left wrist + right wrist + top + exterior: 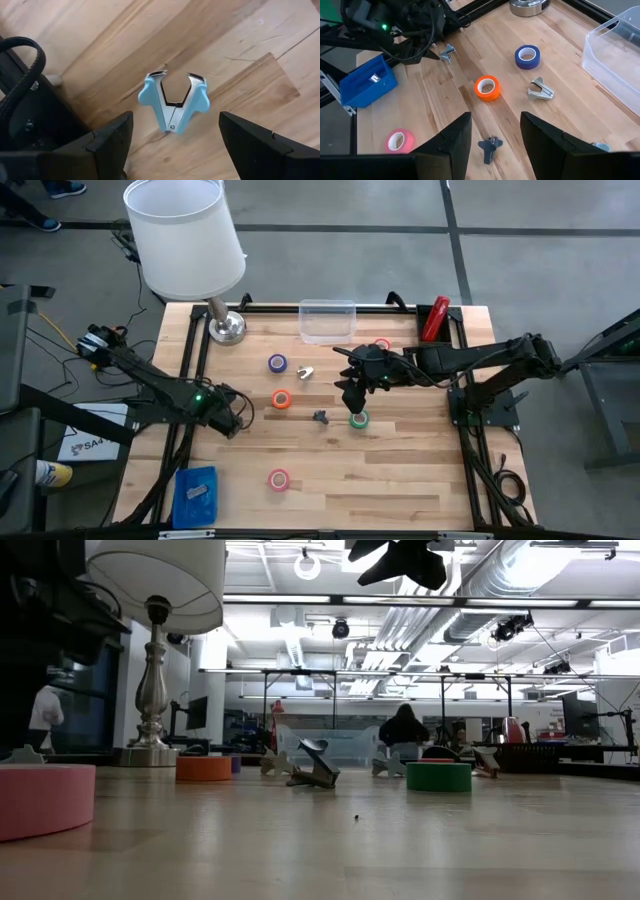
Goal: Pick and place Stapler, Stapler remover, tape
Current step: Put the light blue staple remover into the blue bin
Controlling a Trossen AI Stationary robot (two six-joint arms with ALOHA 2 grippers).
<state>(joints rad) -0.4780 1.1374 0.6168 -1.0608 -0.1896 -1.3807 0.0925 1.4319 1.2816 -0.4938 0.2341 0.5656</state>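
Hovering right gripper [352, 402] open above green tape [358, 419], left gripper [172, 145] open over blue staple remover [174, 101]

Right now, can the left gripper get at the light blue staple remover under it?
Probably yes. The left gripper is open and the blue staple remover lies flat on the bare wood table in line with the gap between its fingers, with nothing between them or crowding it.

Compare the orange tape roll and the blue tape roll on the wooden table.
The orange tape roll is bright orange; the blue tape roll is dark blue. The blue roll lies nearer the clear plastic bin and lamp base; the orange one sits nearer the table's middle. Both are small rings lying flat, untouched.
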